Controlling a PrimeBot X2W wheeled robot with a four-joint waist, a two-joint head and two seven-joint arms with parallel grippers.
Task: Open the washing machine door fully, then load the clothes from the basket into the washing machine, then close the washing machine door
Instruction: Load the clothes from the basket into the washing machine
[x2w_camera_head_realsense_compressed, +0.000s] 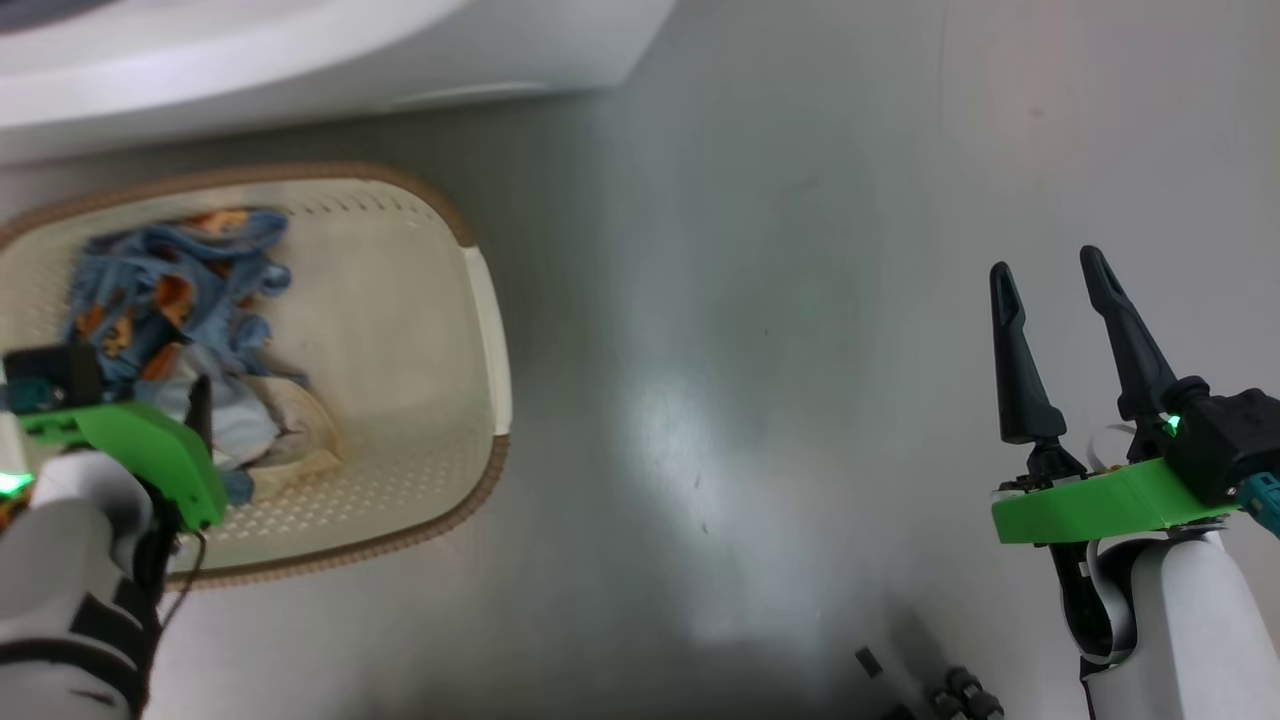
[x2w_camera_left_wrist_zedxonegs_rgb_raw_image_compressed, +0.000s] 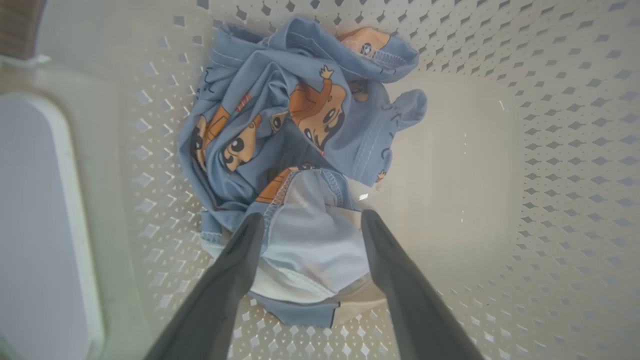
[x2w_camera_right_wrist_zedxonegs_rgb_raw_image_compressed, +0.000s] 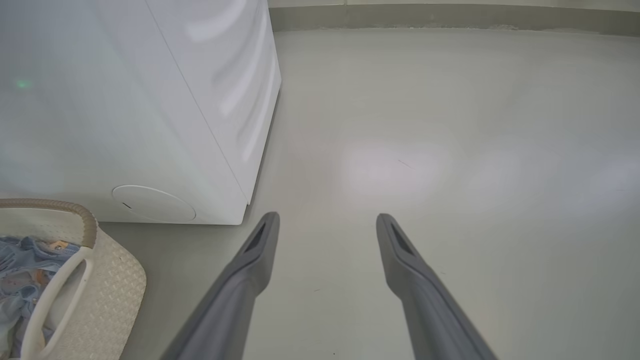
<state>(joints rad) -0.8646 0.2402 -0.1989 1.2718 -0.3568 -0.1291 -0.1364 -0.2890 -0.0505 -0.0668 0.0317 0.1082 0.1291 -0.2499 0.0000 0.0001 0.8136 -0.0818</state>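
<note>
Clothes (x2w_camera_left_wrist_zedxonegs_rgb_raw_image_compressed: 280, 115) bunched in basket (x2w_camera_left_wrist_zedxonegs_rgb_raw_image_compressed: 550, 150), left end effector (x2w_camera_left_wrist_zedxonegs_rgb_raw_image_compressed: 311, 216) spread wide, grasping nothing, fingers either side of pale cloth, right end effector (x2w_camera_head_realsense_compressed: 1045, 262) released over floor (x2w_camera_right_wrist_zedxonegs_rgb_raw_image_compressed: 425, 150), washing machine (x2w_camera_right_wrist_zedxonegs_rgb_raw_image_compressed: 125, 100) ahead to its left

**Head view, upper left of the frame:** the washing machine (x2w_camera_head_realsense_compressed: 300, 50), white, only its lower body visible.

**Head view, left, below the machine:** the basket (x2w_camera_head_realsense_compressed: 420, 195), cream perforated plastic, oval-rectangular, with a brown woven-look rim and a white handle on its right side. It stands upright on the floor near the machine. The clothes (x2w_camera_head_realsense_compressed: 170, 290) lie crumpled in its left half.

**Left wrist view, centre:** light blue fabric printed with orange-brown cartoon faces, bunched above pale blue, white and beige cloth.

**Right wrist view, lower left corner:** the basket, with some of the clothes inside, stands before the machine's white front, which has a round flush cover low down.
</note>
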